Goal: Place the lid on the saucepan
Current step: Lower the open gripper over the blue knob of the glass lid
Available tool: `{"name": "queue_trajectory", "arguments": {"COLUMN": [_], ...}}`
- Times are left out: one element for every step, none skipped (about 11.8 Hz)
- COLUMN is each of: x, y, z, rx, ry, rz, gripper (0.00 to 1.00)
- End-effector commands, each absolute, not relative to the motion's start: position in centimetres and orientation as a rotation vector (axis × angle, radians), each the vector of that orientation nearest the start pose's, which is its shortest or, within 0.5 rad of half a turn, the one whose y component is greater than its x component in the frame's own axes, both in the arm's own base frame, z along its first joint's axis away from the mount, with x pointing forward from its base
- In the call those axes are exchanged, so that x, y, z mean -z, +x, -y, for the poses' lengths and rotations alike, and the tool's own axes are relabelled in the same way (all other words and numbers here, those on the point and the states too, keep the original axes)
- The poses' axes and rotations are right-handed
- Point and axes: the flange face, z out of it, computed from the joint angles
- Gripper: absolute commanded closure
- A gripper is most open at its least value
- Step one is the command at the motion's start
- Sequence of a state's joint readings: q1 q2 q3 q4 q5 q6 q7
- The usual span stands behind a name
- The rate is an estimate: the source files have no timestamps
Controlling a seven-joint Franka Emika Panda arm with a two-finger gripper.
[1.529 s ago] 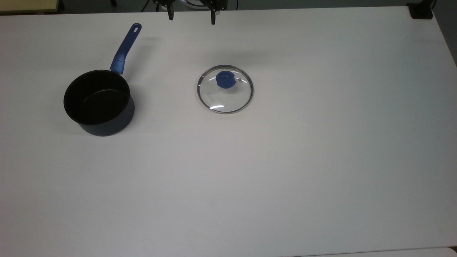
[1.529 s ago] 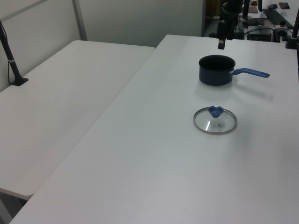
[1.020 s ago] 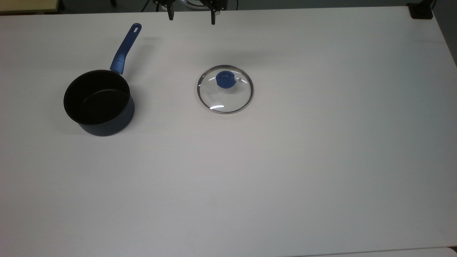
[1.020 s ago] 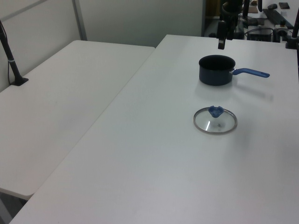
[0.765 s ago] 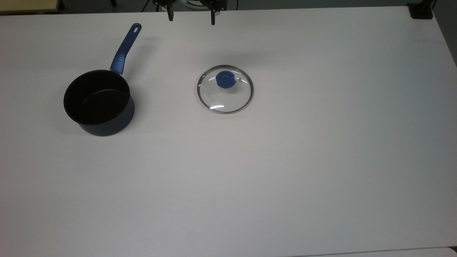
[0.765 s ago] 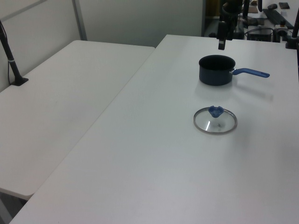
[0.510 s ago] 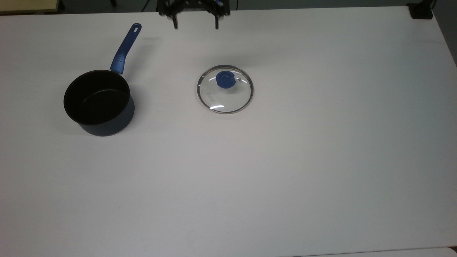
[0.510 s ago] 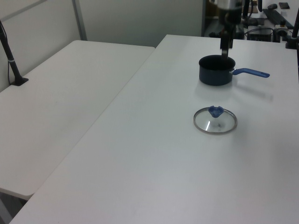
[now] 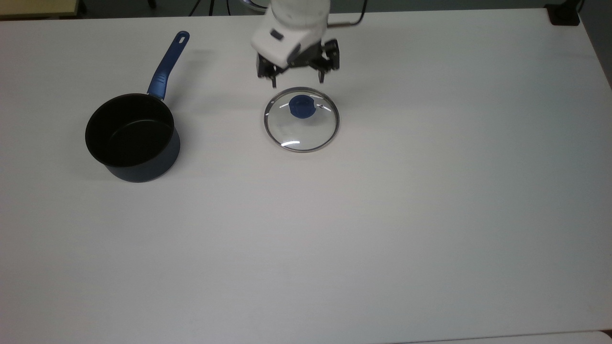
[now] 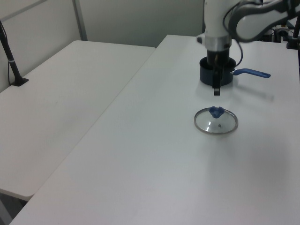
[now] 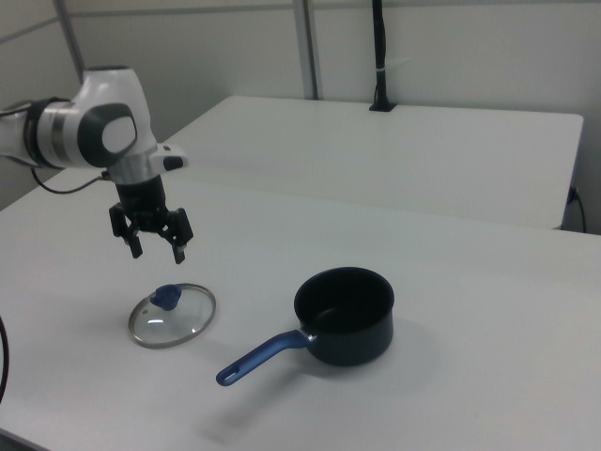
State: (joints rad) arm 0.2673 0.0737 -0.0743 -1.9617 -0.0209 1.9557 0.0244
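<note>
1. Lid is my landmark. It lies flat on the white desk, blue knob up, nothing touching it.
2. End effector hangs above the lid's far edge in the top view, fingers spread wide, gripping nothing. In the right view it sits above the knob, clear air between them.
3. Change: a second and a half ago I had only the two finger tips at the top view's far desk edge, well apart from the lid. Half a second ago they had crept in a little. Now the whole white wrist has come across and down toward the lid. Lid and pan have not moved.
4. Saucepan stands upright and open-mouthed, well apart from the lid on the top view's left, its long blue handle pointing away toward the far edge. In the left view it sits beyond the lid, partly behind the arm.
5. My read: reach phase is nearly over, grasp not yet begun. Next I'd want the fingers lowered to straddle the knob, then closed.
6. Risk, as I judge it: the knob is small and glass is slick, so an off-centre pinch could tilt or skid the lid.
</note>
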Motion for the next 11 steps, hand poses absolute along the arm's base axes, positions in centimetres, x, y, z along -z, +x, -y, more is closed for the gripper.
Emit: {"name": "queue_trajectory", "arguments": {"x": [-39.6, -38.1, -36.7, -35.6, -35.0, -34.2, -33.6, -33.3, -33.4, -33.5, -33.5], "y": [55.1, 54.5, 54.1, 54.1, 54.1, 54.3, 54.7, 54.8, 54.9, 55.0, 55.0], "z": [-11.4, -12.6, -12.8, -12.9, -13.0, -12.9, -12.9, -12.6, -12.3, -12.3, -12.3], "rx": [-0.099, -0.11, -0.129, -0.155, -0.168, -0.178, -0.154, -0.151, -0.144, -0.141, -0.141], "ry": [-3.16, -3.158, -3.154, -3.145, -3.141, -3.141, -3.141, -3.145, -3.151, -3.151, -3.151], "rz": [0.338, 0.382, 0.473, 0.555, 0.584, 0.594, 0.596, 0.594, 0.595, 0.593, 0.595], "gripper": [0.0, 0.01, 0.04, 0.05, 0.11, 0.16, 0.17, 0.17, 0.18, 0.23, 0.34]}}
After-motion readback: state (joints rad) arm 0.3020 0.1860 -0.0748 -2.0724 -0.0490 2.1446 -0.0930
